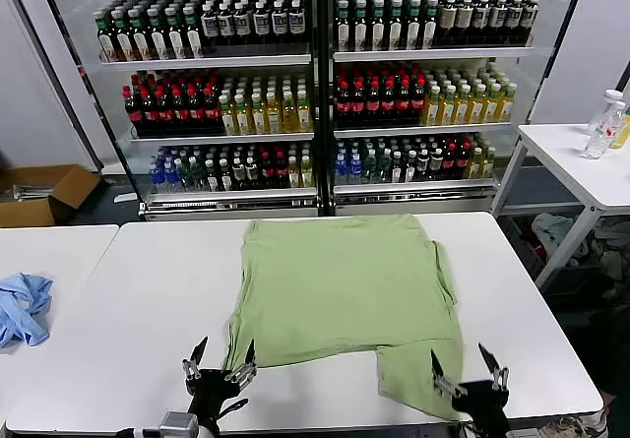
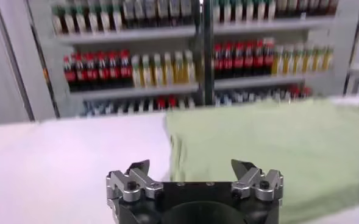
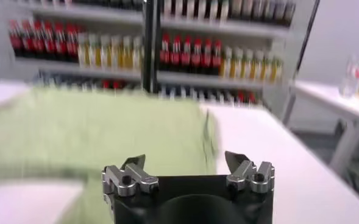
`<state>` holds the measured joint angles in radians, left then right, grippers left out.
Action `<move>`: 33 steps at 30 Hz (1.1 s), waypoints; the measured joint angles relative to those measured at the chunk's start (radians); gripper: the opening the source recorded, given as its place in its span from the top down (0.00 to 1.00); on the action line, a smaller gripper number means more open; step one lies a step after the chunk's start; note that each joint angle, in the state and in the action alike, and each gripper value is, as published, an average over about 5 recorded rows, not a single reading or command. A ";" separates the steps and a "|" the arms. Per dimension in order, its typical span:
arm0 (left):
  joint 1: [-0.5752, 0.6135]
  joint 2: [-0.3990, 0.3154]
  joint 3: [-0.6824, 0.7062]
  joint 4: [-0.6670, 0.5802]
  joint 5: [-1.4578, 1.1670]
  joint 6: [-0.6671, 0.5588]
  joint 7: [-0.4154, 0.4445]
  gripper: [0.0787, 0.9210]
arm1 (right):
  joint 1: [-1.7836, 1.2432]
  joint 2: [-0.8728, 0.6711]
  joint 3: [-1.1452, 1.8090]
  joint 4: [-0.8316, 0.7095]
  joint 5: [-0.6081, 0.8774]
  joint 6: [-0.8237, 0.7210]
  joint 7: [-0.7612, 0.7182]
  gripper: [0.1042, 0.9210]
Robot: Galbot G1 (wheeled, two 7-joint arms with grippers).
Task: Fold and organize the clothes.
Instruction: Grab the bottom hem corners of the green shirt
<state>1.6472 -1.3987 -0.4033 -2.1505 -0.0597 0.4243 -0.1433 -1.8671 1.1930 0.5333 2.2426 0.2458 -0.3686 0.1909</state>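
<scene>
shirt: light sage-green cotton T-shirt (image 1: 345, 295) spread on white table (image 1: 148, 300), print apparently face-down | my left gripper (image 1: 219, 361), right gripper (image 1: 465, 369): jaws spread, empty, near hem | risk: pinching one layer, fold skews

A white table (image 1: 148, 290) fills the foreground, and a second white table (image 1: 49, 251) just beside it on the left carries a crumpled light blue cloth (image 1: 22, 307). Behind them stands a glass-fronted drinks cooler (image 1: 315, 84) with shelves packed with rows of bottles, and an open cardboard box (image 1: 44, 194) sits on the floor to its left. At far right, a smaller white table (image 1: 581, 162) holds a clear plastic bottle (image 1: 602, 125).
</scene>
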 measured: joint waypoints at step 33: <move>-0.071 0.069 -0.042 0.022 -0.202 0.090 0.063 0.99 | 0.074 -0.049 0.015 0.023 0.139 0.026 -0.061 1.00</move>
<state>1.5764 -1.3299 -0.4458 -2.1285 -0.2622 0.5147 -0.0798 -1.7932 1.1439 0.5479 2.2652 0.3846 -0.3429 0.1298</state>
